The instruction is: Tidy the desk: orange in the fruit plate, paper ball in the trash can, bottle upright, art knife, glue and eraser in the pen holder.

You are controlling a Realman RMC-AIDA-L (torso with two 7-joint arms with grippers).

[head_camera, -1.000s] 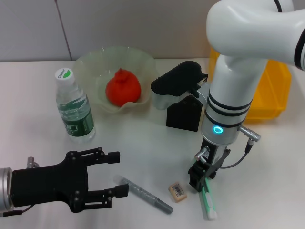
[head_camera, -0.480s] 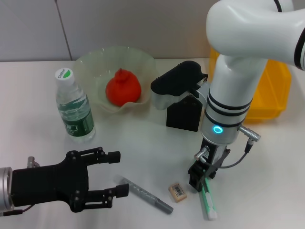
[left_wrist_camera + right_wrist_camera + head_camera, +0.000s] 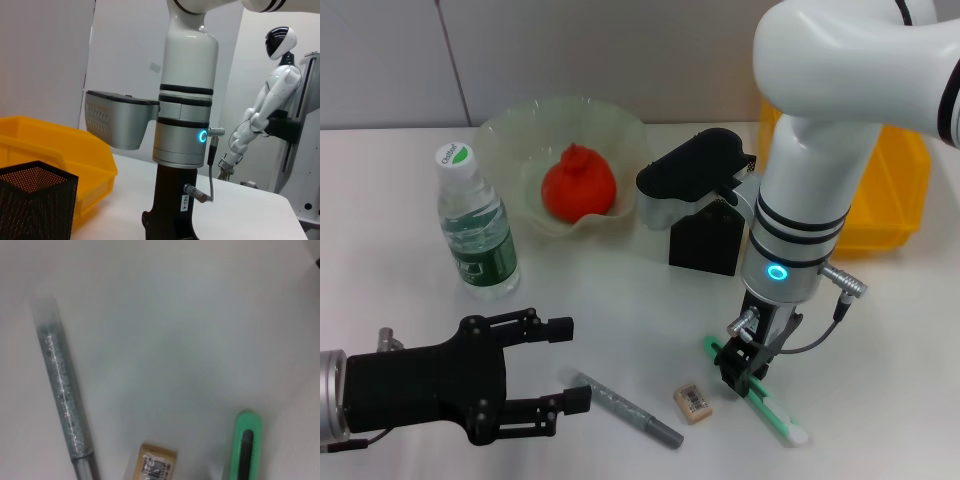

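Judging progress, I see the orange [image 3: 578,183] in the fruit plate [image 3: 510,135] and the bottle [image 3: 475,225] upright, while the right end effector [image 3: 736,372], grip unreadable, sits over the art knife [image 3: 770,412] beside eraser [image 3: 692,402] and glue [image 3: 625,407] on the near worktop [image 3: 620,310]; the left end effector [image 3: 555,365] hangs open.

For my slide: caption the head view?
Right end effector over the green art knife, eraser and glue beside.

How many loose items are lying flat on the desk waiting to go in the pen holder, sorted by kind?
Art knife: 1, green and white, under the right gripper.
Glue stick: 1, grey, near the left gripper.
Eraser: 1, tan, between them.
Total: 3, none yet in the black mesh pen holder.
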